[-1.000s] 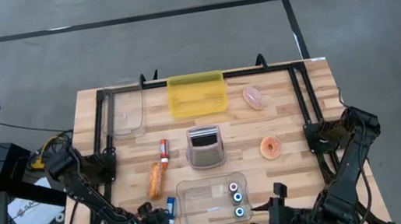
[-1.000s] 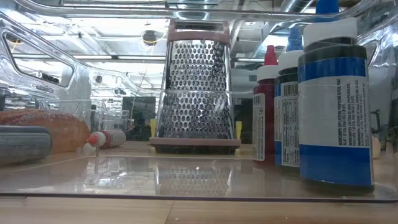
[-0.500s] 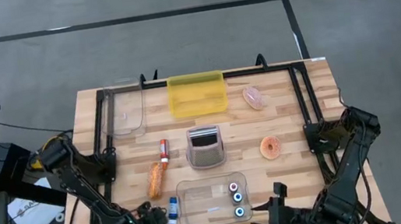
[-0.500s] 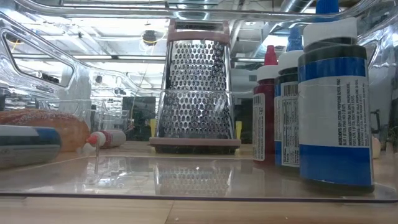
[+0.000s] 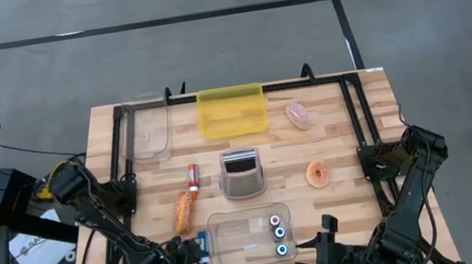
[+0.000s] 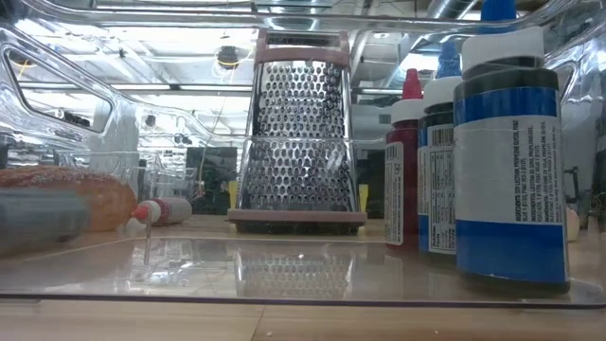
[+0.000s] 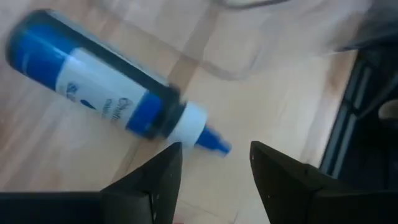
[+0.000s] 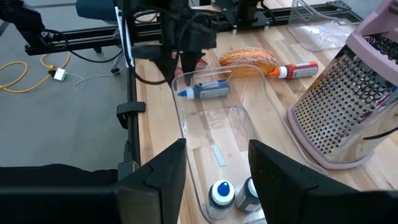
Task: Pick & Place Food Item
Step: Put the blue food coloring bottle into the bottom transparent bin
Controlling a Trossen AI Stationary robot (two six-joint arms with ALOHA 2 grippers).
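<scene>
A blue-and-white bottle lies on its side on the wood by the left wall of the near clear container. My left gripper hangs just above it, open; the bottle's blue tip lies beyond the fingertips. In the right wrist view my left gripper stands over the blue bottle. A bread roll, a donut and a pink food piece lie on the table. My right gripper waits open at the near edge by the container's right corner.
A metal grater stands mid-table, with a red-capped bottle to its left. Three bottles stand in the near container's right end. A yellow bin and a clear tray sit along the far edge.
My left gripper has risen a little over the blue bottle, shifted slightly toward the near container and rolled a bit at the wrist. Its fingers keep the same gap. The bottle stays lying on the table beside the container.
</scene>
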